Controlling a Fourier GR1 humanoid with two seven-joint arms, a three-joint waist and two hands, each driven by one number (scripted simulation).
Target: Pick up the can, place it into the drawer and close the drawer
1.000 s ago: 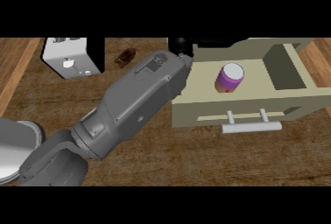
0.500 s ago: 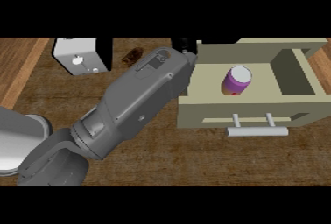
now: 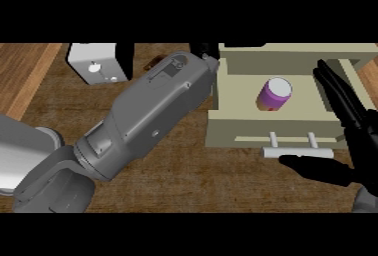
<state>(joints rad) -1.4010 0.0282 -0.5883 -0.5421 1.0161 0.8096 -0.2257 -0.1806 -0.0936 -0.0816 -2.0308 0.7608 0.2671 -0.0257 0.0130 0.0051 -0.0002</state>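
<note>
1. Can (image 3: 275,93): standing inside the open drawer (image 3: 244,131).
2. My right hand (image 3: 353,150): at the drawer's right, fingers straight, grasping nothing.
3. My left hand (image 3: 204,49): behind the drawer's left corner; fingers hidden, cannot tell.

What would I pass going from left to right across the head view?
White box at the back → big grey left forearm → open drawer → purple can standing inside it → black right hand at the drawer's right side, near the white handle.
</note>
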